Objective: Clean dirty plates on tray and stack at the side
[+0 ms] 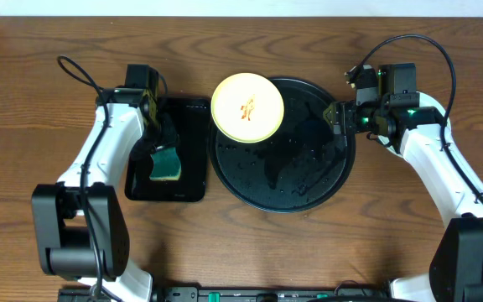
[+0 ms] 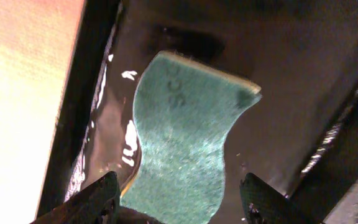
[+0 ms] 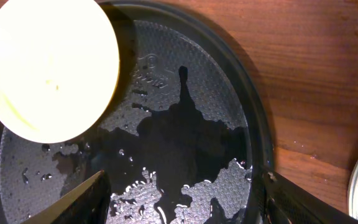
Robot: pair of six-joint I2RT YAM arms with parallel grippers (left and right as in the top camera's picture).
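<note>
1. Overhead: a round, pale yellow plate [image 1: 247,107], smeared orange, is being borne on the upper-left rim of the glossy round black tray [image 1: 279,208]. The left gripper [image 1: 161,132] is being held over a rectangular black tray [image 1: 189,180], above a green sponge [image 1: 165,163]. The right gripper [image 1: 334,115] is being held at the round tray's right rim, apart from the plate.
2. Left wrist: the wavy-sided, coarse teal sponge is being straddled by widely spread fingers [image 2: 97,199]; nothing is being gripped.
3. Right wrist: the wet, dimpled tray floor is being framed by wide-open fingers [image 3: 79,196]; the plate is lying ahead to the left, untouched.
</note>
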